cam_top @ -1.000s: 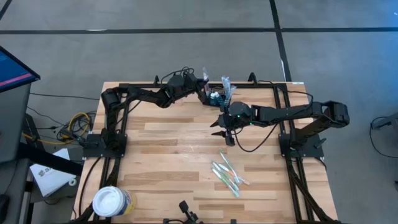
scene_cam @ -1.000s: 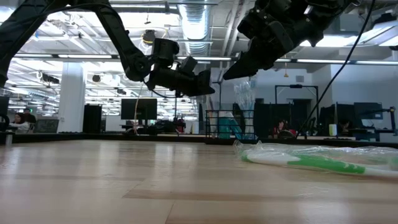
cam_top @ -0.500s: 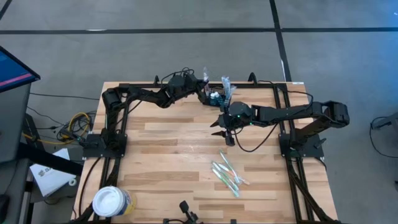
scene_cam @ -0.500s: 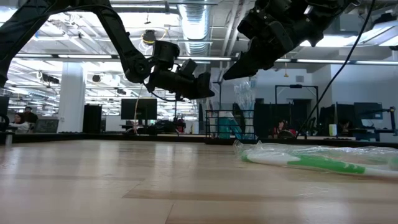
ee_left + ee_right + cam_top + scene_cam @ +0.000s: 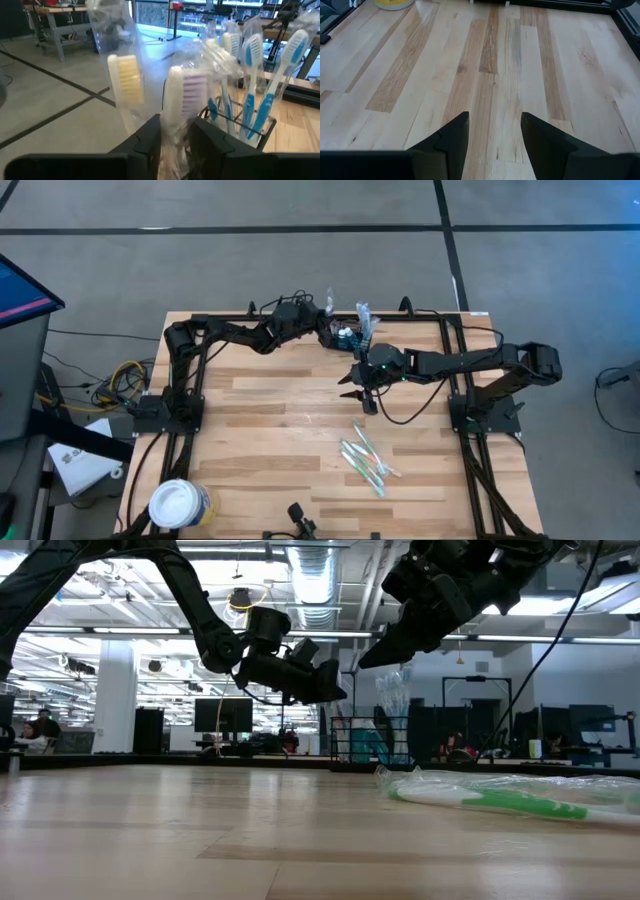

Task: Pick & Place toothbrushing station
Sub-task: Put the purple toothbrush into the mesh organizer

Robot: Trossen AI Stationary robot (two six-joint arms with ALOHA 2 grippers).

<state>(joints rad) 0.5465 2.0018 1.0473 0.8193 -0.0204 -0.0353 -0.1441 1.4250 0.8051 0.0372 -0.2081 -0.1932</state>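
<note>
Open workshop hall around a wooden table

The table (image 5: 270,430) is made of pale wooden planks and stands on a grey concrete floor (image 5: 250,260) crossed by dark lines. Beside the table, a blue-and-red screen (image 5: 20,290) leans over a dark stand, with yellow cables (image 5: 125,375) coiled on the floor near it. Seen level across the table, the hall behind has a high ceiling with exposed silver ducts (image 5: 315,580) and long strip lights (image 5: 120,630), a white column (image 5: 115,695), dark monitors (image 5: 222,715) and desks. A person (image 5: 35,732) sits far off at one side.
</note>
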